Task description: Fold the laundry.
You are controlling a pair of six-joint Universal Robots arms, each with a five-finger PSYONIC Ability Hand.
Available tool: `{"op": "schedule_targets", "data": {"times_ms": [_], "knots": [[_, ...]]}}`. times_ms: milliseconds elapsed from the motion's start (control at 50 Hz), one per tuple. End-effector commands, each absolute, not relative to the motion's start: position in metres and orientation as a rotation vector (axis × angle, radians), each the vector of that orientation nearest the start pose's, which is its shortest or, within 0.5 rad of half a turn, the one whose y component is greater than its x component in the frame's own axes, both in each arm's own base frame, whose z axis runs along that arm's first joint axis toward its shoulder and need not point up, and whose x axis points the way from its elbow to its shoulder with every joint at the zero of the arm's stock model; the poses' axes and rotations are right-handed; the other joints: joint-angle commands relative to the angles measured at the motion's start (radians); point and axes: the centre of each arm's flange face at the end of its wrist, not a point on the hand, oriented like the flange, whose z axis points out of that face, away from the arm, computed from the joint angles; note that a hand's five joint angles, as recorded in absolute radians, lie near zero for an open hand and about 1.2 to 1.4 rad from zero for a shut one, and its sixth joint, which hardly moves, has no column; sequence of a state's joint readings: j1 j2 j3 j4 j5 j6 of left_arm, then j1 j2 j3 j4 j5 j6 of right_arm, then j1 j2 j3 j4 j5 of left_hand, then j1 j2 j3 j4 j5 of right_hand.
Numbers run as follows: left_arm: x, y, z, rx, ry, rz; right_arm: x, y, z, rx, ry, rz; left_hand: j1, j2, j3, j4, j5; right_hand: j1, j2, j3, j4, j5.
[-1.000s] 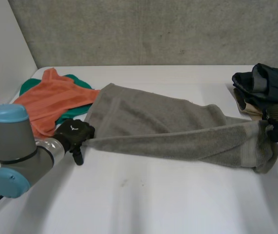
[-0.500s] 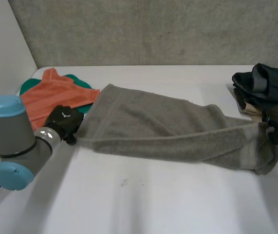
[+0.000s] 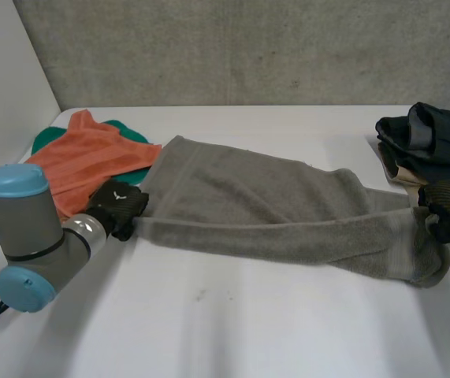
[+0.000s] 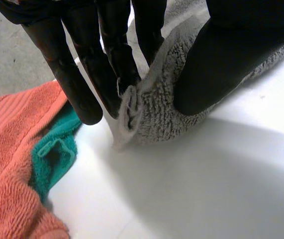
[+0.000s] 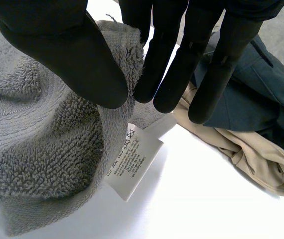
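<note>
Left hand [image 3: 118,206] pinches one end of the grey towel [image 3: 264,209] between thumb and fingers, just beside the orange cloth [image 3: 83,161] that lies over a green one [image 3: 47,140]. Right hand [image 3: 445,206] grips the far end the same way, near the pile of dark clothes [image 3: 433,134], with the towel's white care label [image 5: 133,159] hanging under its fingertips. Between the two hands the towel stretches across the white table [image 3: 248,323].

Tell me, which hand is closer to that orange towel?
The left. The left hand pinches a corner of the grey towel right beside the orange towel; the right hand pinches its other end, over by the dark clothes.
</note>
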State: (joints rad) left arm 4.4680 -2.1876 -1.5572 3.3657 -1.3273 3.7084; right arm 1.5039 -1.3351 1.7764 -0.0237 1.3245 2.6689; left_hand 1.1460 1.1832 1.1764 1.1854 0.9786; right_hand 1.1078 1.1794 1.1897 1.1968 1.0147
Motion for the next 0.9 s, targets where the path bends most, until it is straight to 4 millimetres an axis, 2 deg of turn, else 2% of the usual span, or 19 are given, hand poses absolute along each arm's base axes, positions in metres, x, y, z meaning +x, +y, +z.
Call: {"op": "schedule_targets", "data": {"times_ms": [20,60,80,140,200,300,340,400,460,480,540,560,620,640,800,900], "knots": [[-0.228,-0.295,0.132,1.231,2.358,-1.625,0.136,-0.300,0.189,-0.814,2.579,-1.757,0.250,0.213,0.220,0.211,0.243,0.288,0.217,0.207,0.199,0.207],[-0.221,-0.280,0.144,1.253,2.382,-1.549,0.137,-0.291,0.195,-0.910,2.588,-1.712,0.250,0.213,0.220,0.211,0.243,0.288,0.217,0.207,0.199,0.207],[-0.218,-0.265,0.153,1.290,2.398,-1.479,0.138,-0.287,0.197,-0.949,2.595,-1.691,0.250,0.213,0.220,0.211,0.243,0.288,0.217,0.207,0.199,0.207],[-0.211,-0.239,0.163,1.368,2.426,-1.342,0.137,-0.272,0.204,-1.110,2.635,-1.584,0.250,0.213,0.220,0.211,0.243,0.288,0.217,0.207,0.199,0.207],[-0.199,-0.199,0.175,1.476,2.468,-1.143,0.138,-0.252,0.210,-1.291,2.655,-1.440,0.250,0.213,0.220,0.211,0.243,0.288,0.217,0.207,0.199,0.207],[-0.193,-0.167,0.187,1.542,2.474,-1.056,0.135,-0.234,0.209,-1.455,2.667,-1.237,0.250,0.213,0.220,0.211,0.243,0.288,0.217,0.207,0.199,0.207],[-0.192,-0.161,0.192,1.545,2.460,-1.073,0.131,-0.234,0.208,-1.485,2.681,-1.210,0.250,0.213,0.220,0.211,0.243,0.288,0.217,0.207,0.199,0.207],[-0.194,-0.164,0.197,1.528,2.429,-1.132,0.128,-0.236,0.207,-1.489,2.691,-1.227,0.250,0.213,0.220,0.211,0.243,0.288,0.217,0.207,0.199,0.207],[-0.197,-0.176,0.197,1.511,2.382,-1.207,0.127,-0.247,0.206,-1.489,2.678,-1.319,0.250,0.213,0.220,0.211,0.243,0.288,0.217,0.207,0.199,0.207],[-0.198,-0.179,0.197,1.508,2.376,-1.217,0.127,-0.257,0.206,-1.481,2.667,-1.425,0.250,0.213,0.220,0.211,0.243,0.288,0.217,0.207,0.199,0.207],[-0.206,-0.205,0.194,1.477,2.306,-1.327,0.125,-0.276,0.204,-1.434,2.666,-1.567,0.250,0.213,0.220,0.211,0.243,0.288,0.217,0.207,0.199,0.207],[-0.214,-0.221,0.194,1.467,2.251,-1.407,0.123,-0.290,0.201,-1.371,2.678,-1.641,0.250,0.213,0.220,0.211,0.243,0.288,0.217,0.207,0.199,0.207],[-0.226,-0.249,0.196,1.422,2.161,-1.546,0.120,-0.312,0.193,-1.264,2.700,-1.734,0.250,0.213,0.220,0.211,0.243,0.288,0.217,0.207,0.199,0.207],[-0.234,-0.269,0.193,1.382,2.125,-1.622,0.120,-0.322,0.190,-1.223,2.700,-1.782,0.250,0.213,0.220,0.211,0.243,0.288,0.217,0.207,0.199,0.207],[-0.259,-0.347,0.179,1.160,1.996,-1.869,0.150,-0.370,0.180,-1.203,2.592,-2.088,0.250,0.213,0.220,0.211,0.243,0.288,0.217,0.207,0.199,0.207],[-0.281,-0.369,0.163,1.152,1.916,-1.950,0.157,-0.393,0.169,-1.179,2.568,-2.179,0.250,0.213,0.220,0.211,0.243,0.288,0.217,0.207,0.199,0.207]]}}
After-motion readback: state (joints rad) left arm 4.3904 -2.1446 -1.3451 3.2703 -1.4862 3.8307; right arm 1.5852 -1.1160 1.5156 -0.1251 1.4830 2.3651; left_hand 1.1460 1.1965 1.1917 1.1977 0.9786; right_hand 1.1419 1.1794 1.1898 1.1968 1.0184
